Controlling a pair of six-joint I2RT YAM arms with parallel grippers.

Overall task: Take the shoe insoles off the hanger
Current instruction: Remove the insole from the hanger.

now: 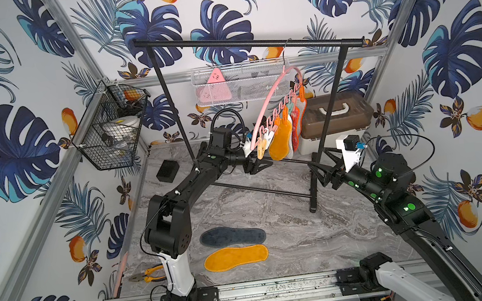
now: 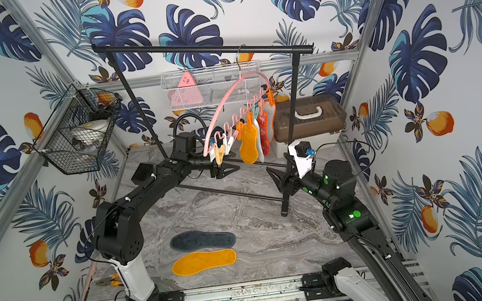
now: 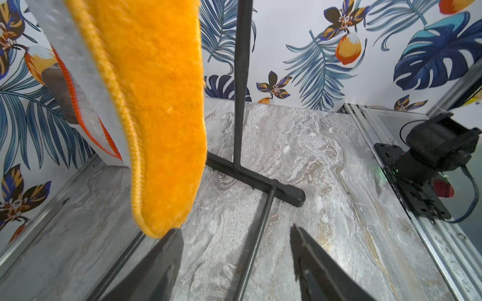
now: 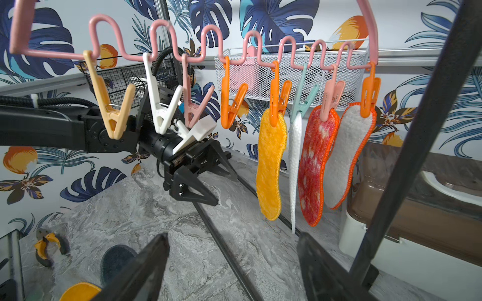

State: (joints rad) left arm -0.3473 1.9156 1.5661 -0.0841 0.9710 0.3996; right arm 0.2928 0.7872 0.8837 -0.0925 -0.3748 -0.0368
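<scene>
Left pincer [image 3: 236, 234], released, noses the hanging orange insole [image 3: 161, 117], perhaps touching its tip; three more hang clipped to the hanger [image 4: 52, 54]. Navy insole [image 1: 232, 236] and orange twin [image 1: 236, 257] lie on the desk [image 1: 308, 237], six o'clock from the hanger. Light, floppy plush: pinch low, tug down. Right pincer [image 4: 232, 239] released, empty.

Nothing in view carries text, a label, a brand or a number that can be read. Dark marks run along the front rail [image 1: 283, 286] in both top views, but they are too blurred to tell whether they are writing.
</scene>
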